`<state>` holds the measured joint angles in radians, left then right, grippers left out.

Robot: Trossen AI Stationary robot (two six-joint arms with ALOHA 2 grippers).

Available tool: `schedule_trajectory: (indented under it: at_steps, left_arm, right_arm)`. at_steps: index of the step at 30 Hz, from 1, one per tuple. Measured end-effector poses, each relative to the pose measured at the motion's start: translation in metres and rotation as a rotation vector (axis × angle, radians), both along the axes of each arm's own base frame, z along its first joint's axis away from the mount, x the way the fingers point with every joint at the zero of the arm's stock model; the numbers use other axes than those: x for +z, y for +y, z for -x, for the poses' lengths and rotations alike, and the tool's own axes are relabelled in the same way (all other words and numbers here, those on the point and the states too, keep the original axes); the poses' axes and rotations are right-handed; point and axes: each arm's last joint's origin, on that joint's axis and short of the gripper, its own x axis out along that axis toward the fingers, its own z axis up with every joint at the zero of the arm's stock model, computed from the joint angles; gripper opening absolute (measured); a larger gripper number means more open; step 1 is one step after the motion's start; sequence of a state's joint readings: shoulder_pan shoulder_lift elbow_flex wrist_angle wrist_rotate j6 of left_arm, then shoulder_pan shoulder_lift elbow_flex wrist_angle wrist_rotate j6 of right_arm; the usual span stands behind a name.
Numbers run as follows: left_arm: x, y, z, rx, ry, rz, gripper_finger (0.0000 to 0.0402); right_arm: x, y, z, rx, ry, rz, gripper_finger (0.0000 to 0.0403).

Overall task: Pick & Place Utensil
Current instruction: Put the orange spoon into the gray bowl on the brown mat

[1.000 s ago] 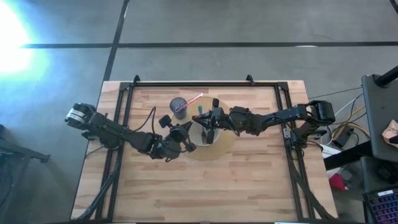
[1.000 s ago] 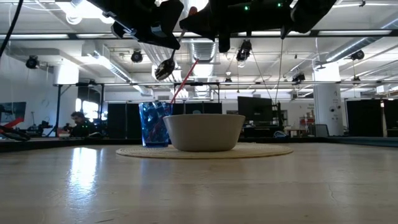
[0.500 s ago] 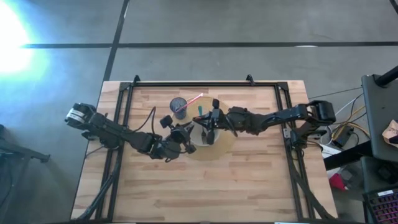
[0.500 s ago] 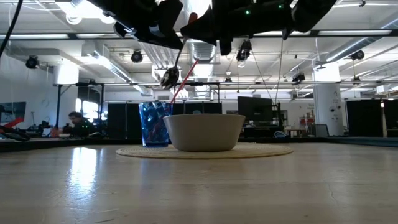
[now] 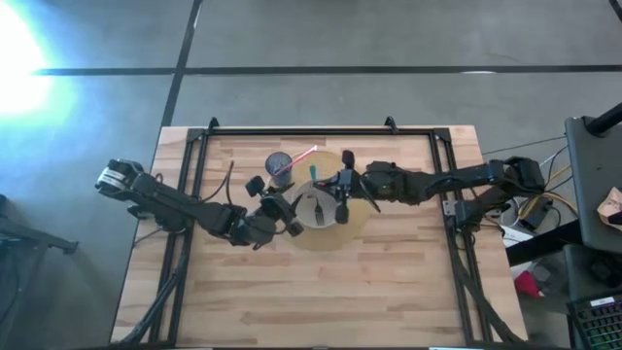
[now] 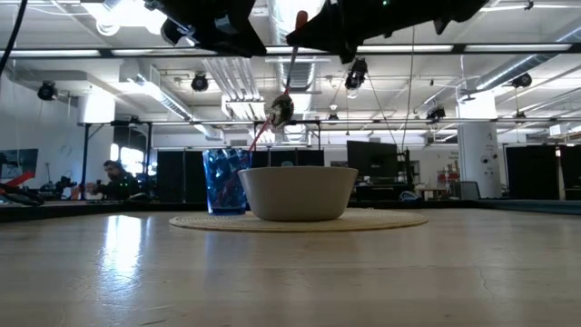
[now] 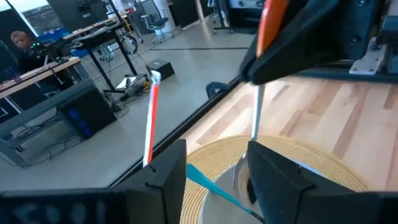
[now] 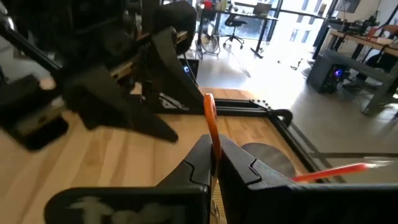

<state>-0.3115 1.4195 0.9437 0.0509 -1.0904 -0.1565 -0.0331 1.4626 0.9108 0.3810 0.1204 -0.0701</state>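
Note:
A spoon (image 6: 285, 86) with an orange handle hangs over the white bowl (image 6: 298, 193), its bowl end down. My right gripper (image 8: 213, 154) is shut on the handle; in the high view it (image 5: 341, 188) stands over the bowl's right rim. My left gripper (image 7: 214, 158) is open at the bowl's left side (image 5: 288, 208), its fingers apart from the spoon's shaft (image 7: 255, 118). The white bowl rests on a round woven mat (image 5: 352, 222). Behind it stands a blue cup (image 6: 224, 182) with a pink straw (image 7: 150, 118). My right gripper pinches the spoon's orange handle (image 8: 211, 132) between its two fingers, near the handle's upper end. The fingers come roughly level from the table's right side and lie across the handle. The spoon hangs below them, a little tilted, lifted clear above the white bowl.
A fork lies in the bowl, its teal handle over the rim (image 5: 313, 174). A black frame (image 5: 292, 130) runs along the table's far edge and sides. Bare wood (image 5: 321, 292) fills the near half of the table. A person (image 6: 113, 178) sits in the room beyond.
My left gripper has opened, let go of the spoon and risen slightly. My right gripper has kept its hold and gone slightly right. The spoon's bowl end has swung from over the cup to over the white bowl and hangs steeper.

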Motion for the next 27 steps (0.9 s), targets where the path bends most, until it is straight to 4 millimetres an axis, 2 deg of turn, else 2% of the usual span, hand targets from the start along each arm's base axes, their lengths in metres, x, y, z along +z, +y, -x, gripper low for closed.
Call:
schedule_trajectory:
  at_steps: [7, 12, 18, 27]
  left_arm:
    - [0.008, 0.002, 0.005, 0.002, -0.021, 0.007, 0.0165]
    - [0.006, 0.003, 0.006, 0.002, 0.003, 0.000, 0.0165]
    - [0.006, 0.003, 0.006, 0.003, 0.007, 0.001, 0.0165]
    - [0.006, 0.003, 0.006, 0.005, 0.006, 0.002, 0.0165]
  right_arm:
    - [0.021, -0.009, 0.028, -0.013, 0.065, 0.092, 0.0008]
    - [0.030, -0.024, 0.047, -0.031, 0.115, 0.120, 0.0008]
    - [0.024, -0.049, 0.064, -0.022, 0.122, 0.021, 0.0008]
    - [-0.002, -0.077, 0.075, -0.017, 0.091, -0.254, 0.0008]
